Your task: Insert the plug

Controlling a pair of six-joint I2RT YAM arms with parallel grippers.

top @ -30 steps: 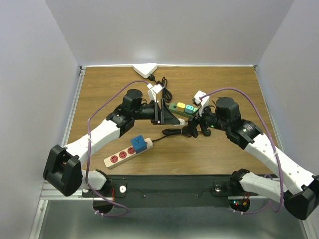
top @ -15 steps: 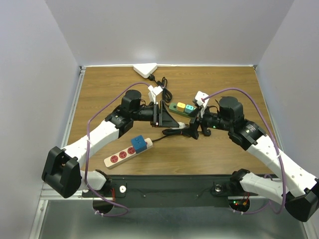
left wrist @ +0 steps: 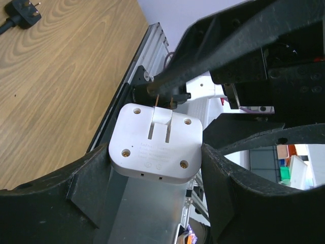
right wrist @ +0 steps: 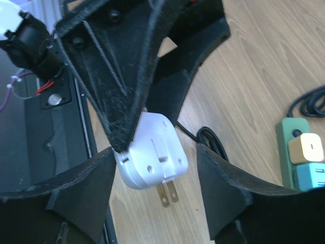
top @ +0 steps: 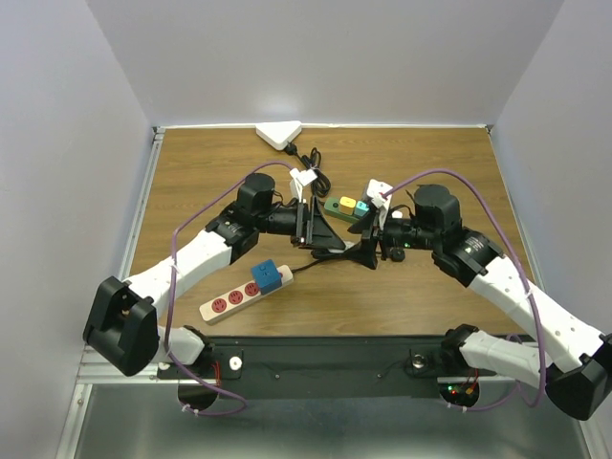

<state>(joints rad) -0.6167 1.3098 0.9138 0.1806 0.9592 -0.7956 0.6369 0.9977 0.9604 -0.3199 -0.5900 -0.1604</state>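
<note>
Two grippers meet above the middle of the brown wooden table (top: pixel 210 172). Left gripper (left wrist: pixel 157 157) clamps a white square two-prong plug (left wrist: pixel 155 142), lifted off the table. Right gripper (right wrist: pixel 155 155) has its jaws apart either side of the plug, not gripping. Green plastic power strip (top: pixel 346 207) lies nearby, toward the far edge.

The arms (top: pixel 196 256) are white with black joints (top: pixel 254 191), black pincers (top: pixel 320 229) and purple cables (top: pixel 171 251).

White triangular block (top: pixel 278 135) far beyond left claw (top: pixel 330 237), at back edge of table (top: pixel 191 182). Black plug (left wrist: pixel 25 13) beyond claw, flat on wood. Blue cube (top: pixel 269 276) nearer side, leftward.
</note>
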